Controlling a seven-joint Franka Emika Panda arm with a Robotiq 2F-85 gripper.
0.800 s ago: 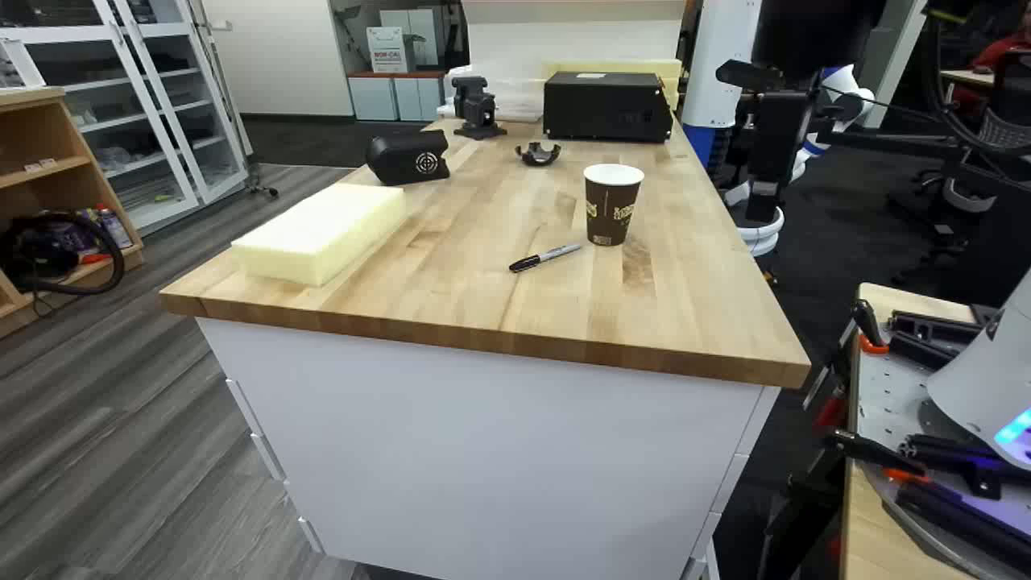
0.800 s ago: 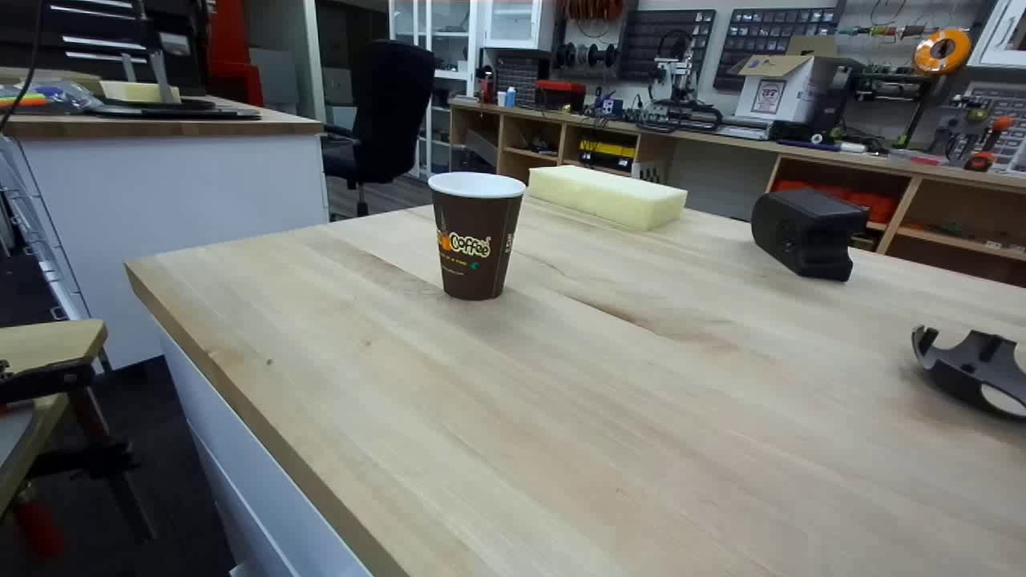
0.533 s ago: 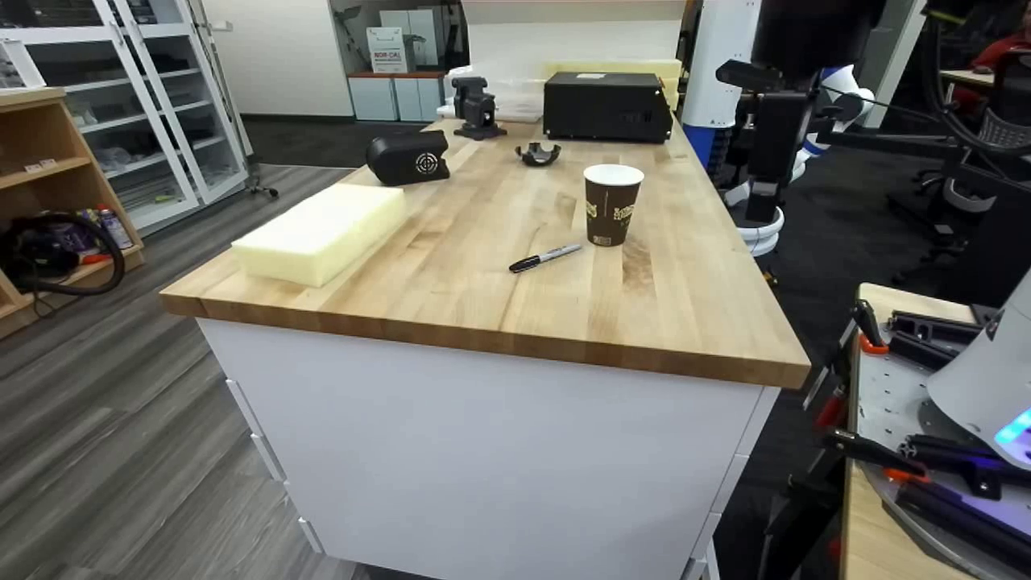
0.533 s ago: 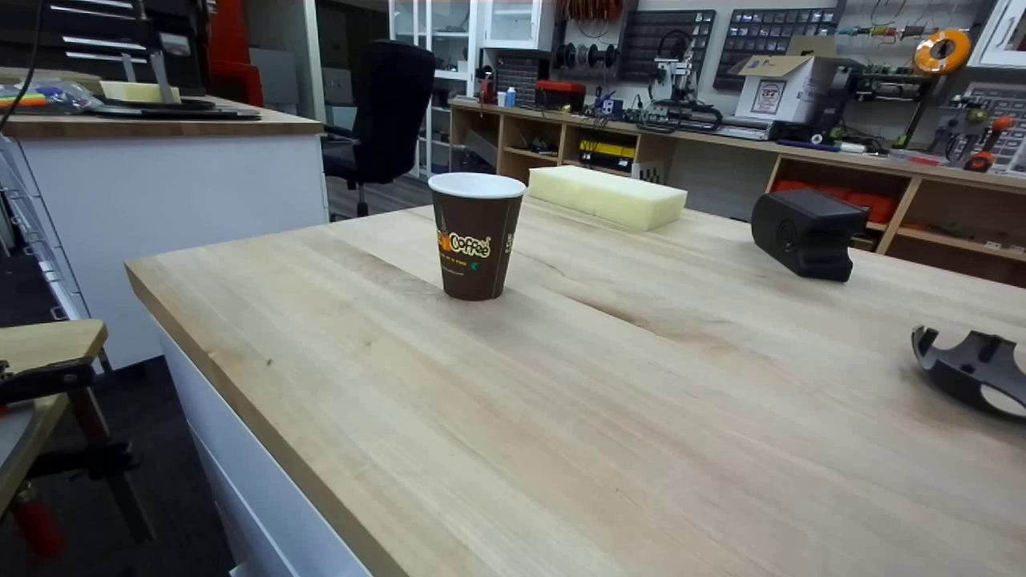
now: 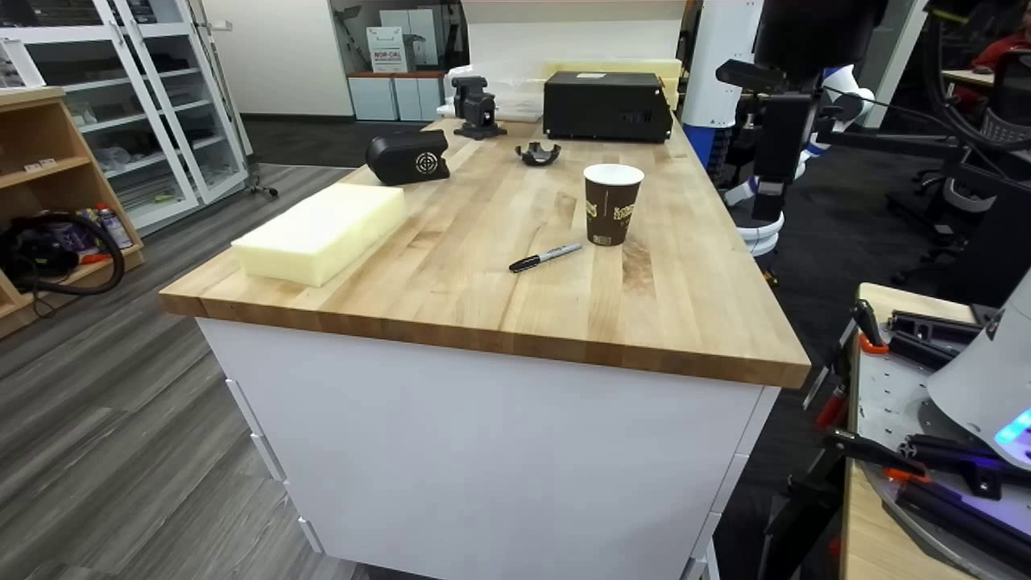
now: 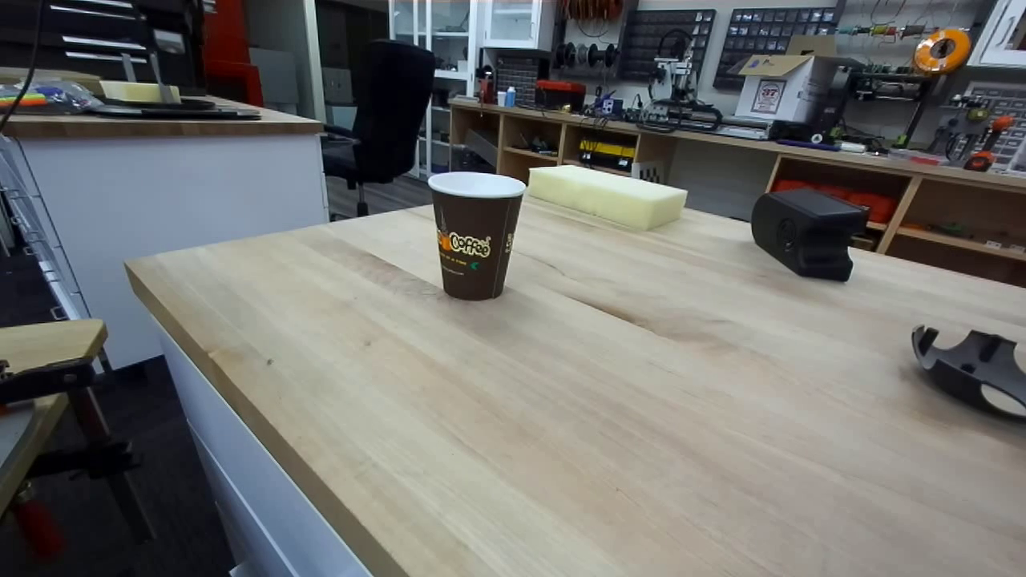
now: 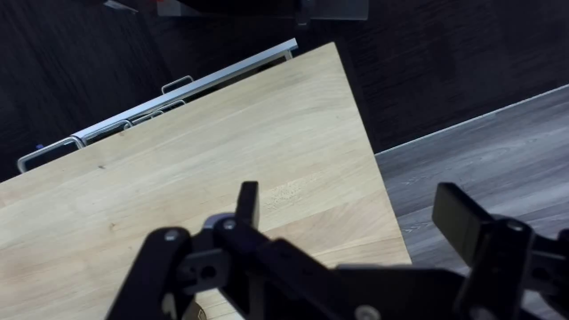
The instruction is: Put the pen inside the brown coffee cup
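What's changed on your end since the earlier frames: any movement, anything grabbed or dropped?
In an exterior view, the gripper has shifted slightly toward the picture's right. Nothing was visibly grabbed or let go; the wrist view shows it open and holding nothing. The pen, the upright cup and the yellow block stayed put.
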